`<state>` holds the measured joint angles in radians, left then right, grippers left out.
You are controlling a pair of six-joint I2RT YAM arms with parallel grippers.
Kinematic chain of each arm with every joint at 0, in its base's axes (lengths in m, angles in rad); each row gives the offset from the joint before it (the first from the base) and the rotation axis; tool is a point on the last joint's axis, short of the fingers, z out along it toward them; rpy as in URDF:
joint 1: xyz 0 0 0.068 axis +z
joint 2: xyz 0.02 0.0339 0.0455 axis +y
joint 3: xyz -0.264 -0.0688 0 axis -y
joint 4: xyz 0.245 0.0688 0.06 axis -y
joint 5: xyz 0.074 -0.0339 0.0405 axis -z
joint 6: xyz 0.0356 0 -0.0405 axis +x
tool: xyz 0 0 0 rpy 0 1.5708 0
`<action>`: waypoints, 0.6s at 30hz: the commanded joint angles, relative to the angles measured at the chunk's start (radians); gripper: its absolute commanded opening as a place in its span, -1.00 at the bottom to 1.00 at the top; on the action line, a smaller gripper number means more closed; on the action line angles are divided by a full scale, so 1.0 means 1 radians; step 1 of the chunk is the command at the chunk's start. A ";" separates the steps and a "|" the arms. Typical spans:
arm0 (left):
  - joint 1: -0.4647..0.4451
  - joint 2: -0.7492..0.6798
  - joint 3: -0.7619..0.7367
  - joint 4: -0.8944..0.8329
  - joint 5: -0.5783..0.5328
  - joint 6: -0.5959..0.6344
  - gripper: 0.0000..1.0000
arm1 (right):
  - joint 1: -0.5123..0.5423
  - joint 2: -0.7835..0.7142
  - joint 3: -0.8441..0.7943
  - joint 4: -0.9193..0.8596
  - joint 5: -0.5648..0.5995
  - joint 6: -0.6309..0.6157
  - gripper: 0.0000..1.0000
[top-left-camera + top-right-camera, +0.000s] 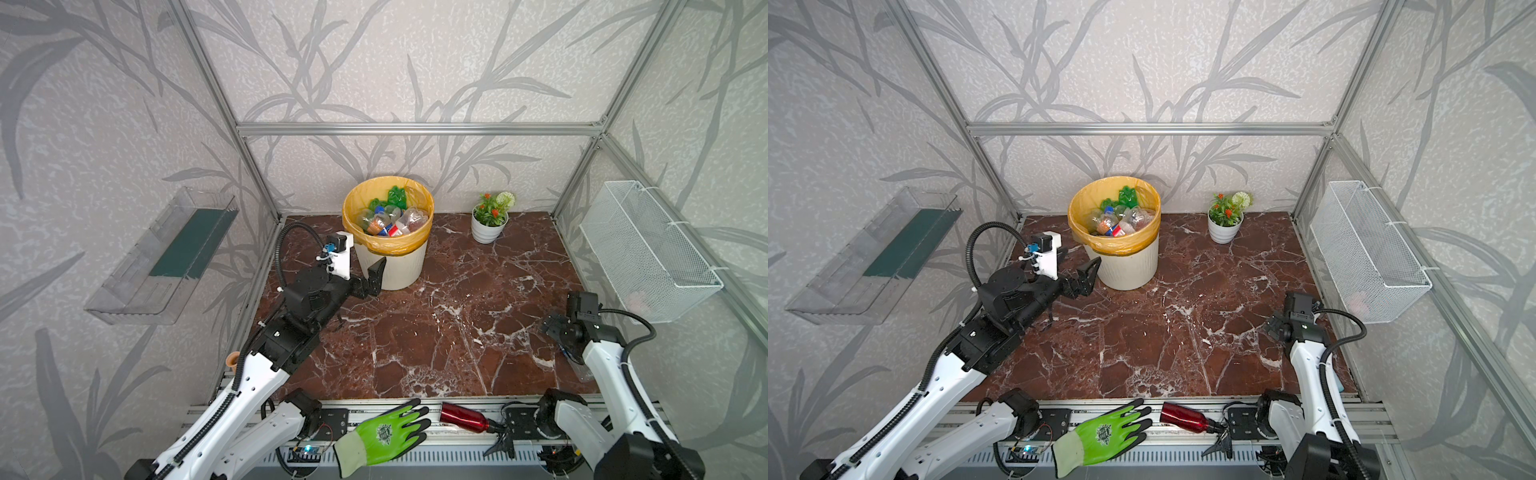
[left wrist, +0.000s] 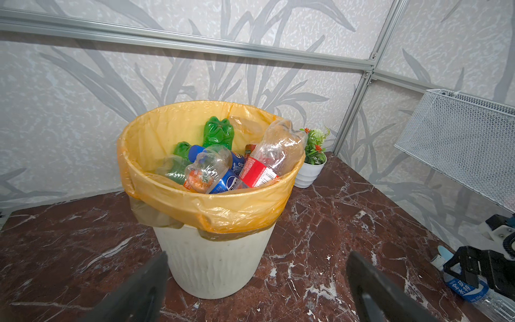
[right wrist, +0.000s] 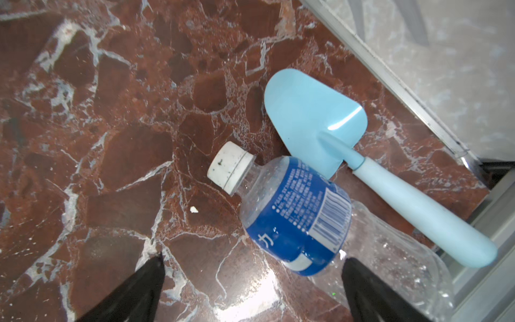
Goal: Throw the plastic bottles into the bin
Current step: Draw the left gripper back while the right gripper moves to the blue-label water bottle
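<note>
White arm shells (image 1: 257,386) dotted with small round holes; black joint blocks (image 1: 291,340) between them and the left claw (image 2: 257,253). Black ribbed cable (image 1: 277,259) arching just behind that claw, beside a white camera bracket (image 1: 343,259) with a blue fitting (image 1: 329,247), possibly a connector. Black tapered fingers (image 2: 376,292).

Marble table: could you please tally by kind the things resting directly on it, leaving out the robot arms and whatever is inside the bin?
bin: 1
flower pot: 1
plastic bottle: 1
trowel: 1
Total: 4
</note>
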<state>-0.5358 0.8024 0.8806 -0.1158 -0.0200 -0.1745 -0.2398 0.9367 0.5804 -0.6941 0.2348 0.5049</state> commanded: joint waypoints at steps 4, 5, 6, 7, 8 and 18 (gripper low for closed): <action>-0.003 -0.038 -0.015 -0.033 -0.044 -0.013 0.98 | -0.016 -0.002 0.015 -0.039 0.002 0.027 0.98; -0.003 -0.042 -0.018 -0.032 -0.044 -0.014 0.98 | -0.016 -0.014 0.016 -0.049 0.013 0.029 0.98; -0.004 -0.046 -0.020 -0.031 -0.044 -0.014 0.98 | -0.016 -0.032 0.019 -0.053 0.025 0.029 0.98; -0.004 -0.048 -0.019 -0.029 -0.044 -0.015 0.98 | -0.015 -0.050 0.023 -0.062 0.042 0.033 0.98; -0.003 -0.049 -0.019 -0.029 -0.042 -0.015 0.98 | -0.016 -0.070 0.028 -0.075 0.066 0.040 0.98; -0.003 -0.048 -0.032 -0.019 -0.027 -0.026 0.98 | -0.022 -0.139 0.044 -0.093 0.139 0.032 0.98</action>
<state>-0.5358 0.7654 0.8581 -0.1436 -0.0502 -0.1802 -0.2516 0.7952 0.5941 -0.7555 0.3168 0.5453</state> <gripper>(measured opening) 0.992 0.992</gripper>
